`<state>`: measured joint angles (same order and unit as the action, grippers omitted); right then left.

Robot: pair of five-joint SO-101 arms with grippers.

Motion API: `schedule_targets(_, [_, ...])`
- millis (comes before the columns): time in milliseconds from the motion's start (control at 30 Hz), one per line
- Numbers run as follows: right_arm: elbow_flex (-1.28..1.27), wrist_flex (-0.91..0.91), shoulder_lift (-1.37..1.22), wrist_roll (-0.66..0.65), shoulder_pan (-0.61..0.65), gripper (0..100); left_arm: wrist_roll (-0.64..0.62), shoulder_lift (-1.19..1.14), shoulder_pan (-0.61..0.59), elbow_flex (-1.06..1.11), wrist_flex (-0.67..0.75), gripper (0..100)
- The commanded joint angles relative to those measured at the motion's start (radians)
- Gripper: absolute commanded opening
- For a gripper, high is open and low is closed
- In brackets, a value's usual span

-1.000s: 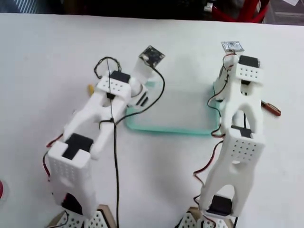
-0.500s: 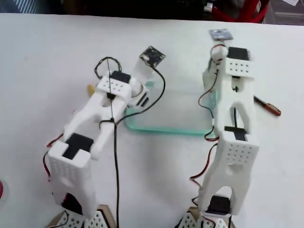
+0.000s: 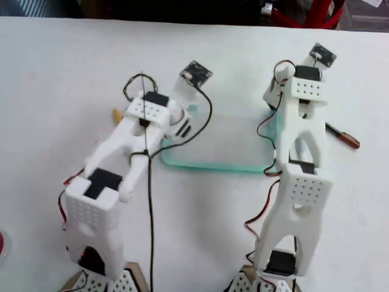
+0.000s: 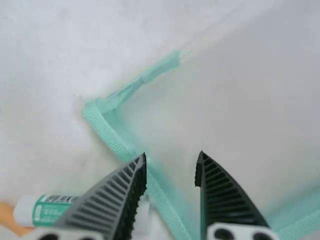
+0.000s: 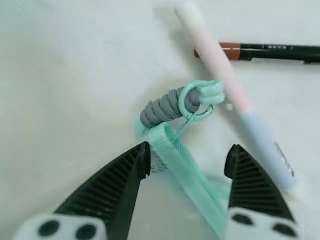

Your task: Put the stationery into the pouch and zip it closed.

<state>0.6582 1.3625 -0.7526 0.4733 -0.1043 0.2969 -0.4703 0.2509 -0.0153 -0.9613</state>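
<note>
- Above a mint-edged corner of the translucent pouch (image 4: 225, 100), with the left gripper (image 4: 171, 159) spread open, dark ribbed fingers (image 4: 117, 195) apart.
- Outside that edging, on the white table (image 4: 50, 50): a white, green-labelled tube (image 4: 42, 207) against something orange (image 4: 7, 221).

White table (image 3: 48, 73), dark room beyond its far edge, red frame (image 3: 304, 17)

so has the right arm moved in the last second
Yes: the tip of the right arm swung left over the pouch, then back right toward the pen, ending slightly farther left than before.
</note>
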Motion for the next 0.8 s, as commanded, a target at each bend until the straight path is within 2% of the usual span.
schedule_targets(0, [0.034,-0.054,-0.019,0.017,-0.028,24.3,0.002,0.004,0.019,-0.026,0.012,17])
schedule_targets(167, [0.034,-0.153,-0.041,0.015,-0.077,24.3,-0.003,0.004,0.016,-0.026,0.012,17])
schedule_targets(433, [0.034,-0.16,-0.088,0.011,-0.07,23.6,-0.005,0.004,-0.001,-0.064,-0.025,17])
schedule_targets(500, [0.034,-0.157,-0.088,0.011,-0.068,17.8,-0.005,0.004,-0.008,-0.064,-0.025,17])
schedule_targets(600, [0.034,-0.151,-0.087,0.009,-0.077,0.2,-0.005,0.004,-0.008,-0.064,-0.025,17])
schedule_targets(667, [0.028,-0.143,-0.088,0.009,-0.077,5.5,-0.005,0.004,-0.007,-0.064,-0.025,17])
schedule_targets(767, [0.032,-0.111,-0.082,0.009,-0.09,1.1,-0.005,0.004,-0.005,-0.064,-0.025,17])
